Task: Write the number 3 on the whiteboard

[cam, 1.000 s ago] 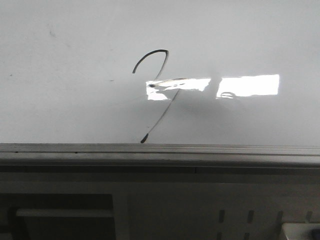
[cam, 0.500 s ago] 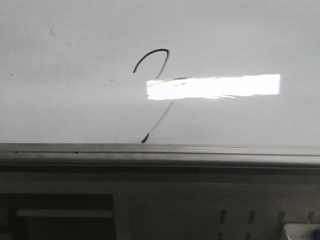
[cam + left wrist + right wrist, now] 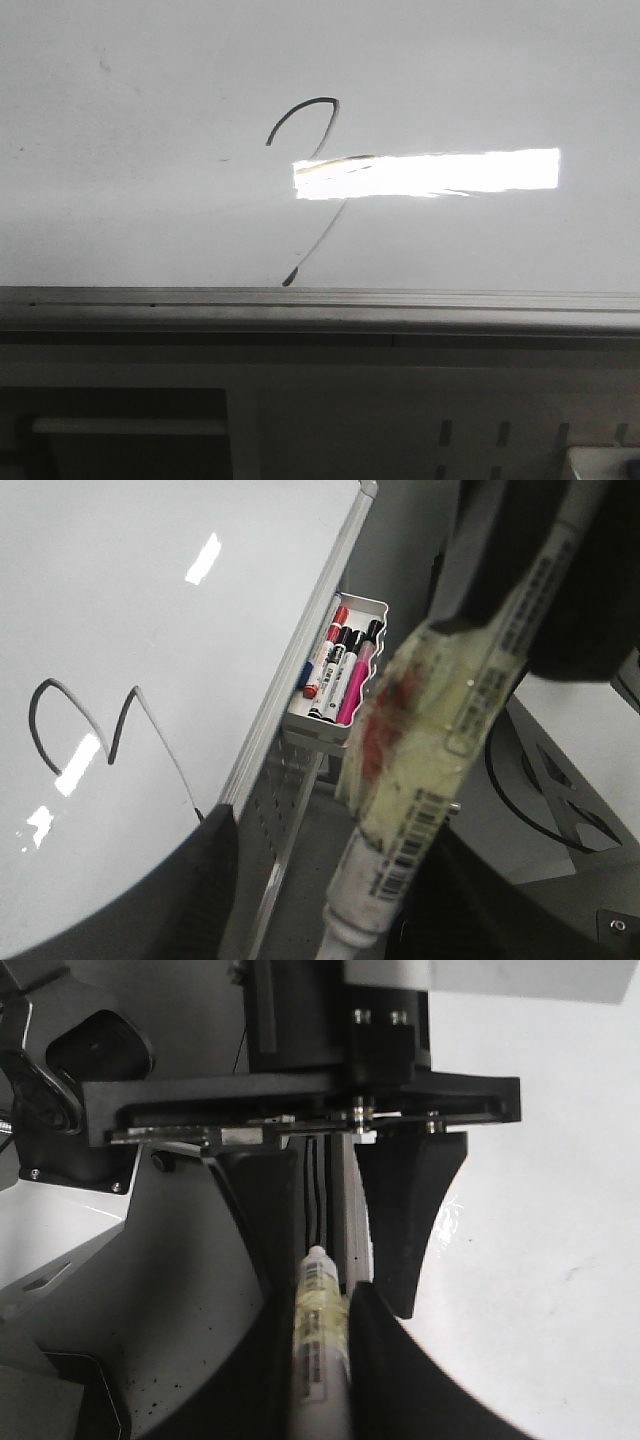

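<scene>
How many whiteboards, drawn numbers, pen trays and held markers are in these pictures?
whiteboard: 1
number 3: 1
pen tray: 1
held marker: 1
Total: 4

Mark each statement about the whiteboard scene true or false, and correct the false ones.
1. A black hand-drawn number 3 is on the whiteboard. True.
2. A bright glare crosses the stroke. True.
3. The right gripper is empty. False: it is shut on a marker pen.
4. The marker tray beside the board holds only black markers. False: red and pink ones show too.
5. The pen tip is touching the board in the front view. False: no pen appears there.
</scene>
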Action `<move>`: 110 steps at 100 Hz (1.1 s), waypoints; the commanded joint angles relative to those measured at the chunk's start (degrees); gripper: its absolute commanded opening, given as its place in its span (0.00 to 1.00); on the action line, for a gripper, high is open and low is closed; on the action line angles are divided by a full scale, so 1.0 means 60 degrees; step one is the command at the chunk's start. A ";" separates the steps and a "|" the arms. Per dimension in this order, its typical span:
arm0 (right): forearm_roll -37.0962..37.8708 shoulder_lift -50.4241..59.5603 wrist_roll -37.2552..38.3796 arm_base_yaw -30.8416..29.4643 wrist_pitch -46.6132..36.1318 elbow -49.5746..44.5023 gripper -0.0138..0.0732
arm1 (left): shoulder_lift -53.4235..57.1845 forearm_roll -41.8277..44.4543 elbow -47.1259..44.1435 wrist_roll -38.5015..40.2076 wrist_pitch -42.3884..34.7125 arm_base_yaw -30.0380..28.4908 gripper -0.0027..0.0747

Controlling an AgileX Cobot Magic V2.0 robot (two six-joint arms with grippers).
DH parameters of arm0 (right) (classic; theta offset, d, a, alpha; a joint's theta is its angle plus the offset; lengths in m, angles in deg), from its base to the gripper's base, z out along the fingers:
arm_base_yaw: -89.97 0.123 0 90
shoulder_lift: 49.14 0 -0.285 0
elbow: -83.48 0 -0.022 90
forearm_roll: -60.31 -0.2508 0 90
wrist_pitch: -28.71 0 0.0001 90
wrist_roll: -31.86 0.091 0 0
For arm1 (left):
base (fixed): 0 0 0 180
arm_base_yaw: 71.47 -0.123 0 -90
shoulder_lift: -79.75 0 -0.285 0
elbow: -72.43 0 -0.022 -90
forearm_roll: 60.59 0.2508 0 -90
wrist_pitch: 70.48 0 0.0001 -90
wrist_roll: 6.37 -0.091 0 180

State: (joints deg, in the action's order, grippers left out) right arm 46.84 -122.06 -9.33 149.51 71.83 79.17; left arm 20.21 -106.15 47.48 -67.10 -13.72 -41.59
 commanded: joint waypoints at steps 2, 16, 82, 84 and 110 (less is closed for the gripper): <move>-0.0194 0.0146 -0.0112 -0.0009 -0.0663 0.0321 0.10 | 0.0018 -0.0558 0.0338 -0.0012 -0.0581 0.0077 0.42; -0.0206 0.0146 -0.0112 -0.0009 -0.0663 0.0321 0.10 | 0.0018 -0.0558 0.0338 -0.0012 -0.0607 0.0077 0.22; -0.0040 0.0817 0.1426 -0.1141 -0.0765 0.0321 0.78 | 0.0018 -0.3593 -0.1026 0.0022 -0.3568 0.0077 0.01; -0.0040 0.0924 0.1576 -0.1251 -0.0765 0.0321 0.78 | 0.0018 -0.3821 -0.1132 0.0022 -0.3843 0.0077 0.01; -0.0040 0.2099 0.2103 -0.2504 -0.0595 -0.0045 0.31 | -0.0003 -0.5134 -0.2952 0.0022 -0.7511 0.0077 0.01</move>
State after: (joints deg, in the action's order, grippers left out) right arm 47.39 -111.99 2.45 136.58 71.42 78.85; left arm 19.80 -132.01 30.47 -67.79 -50.74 -41.18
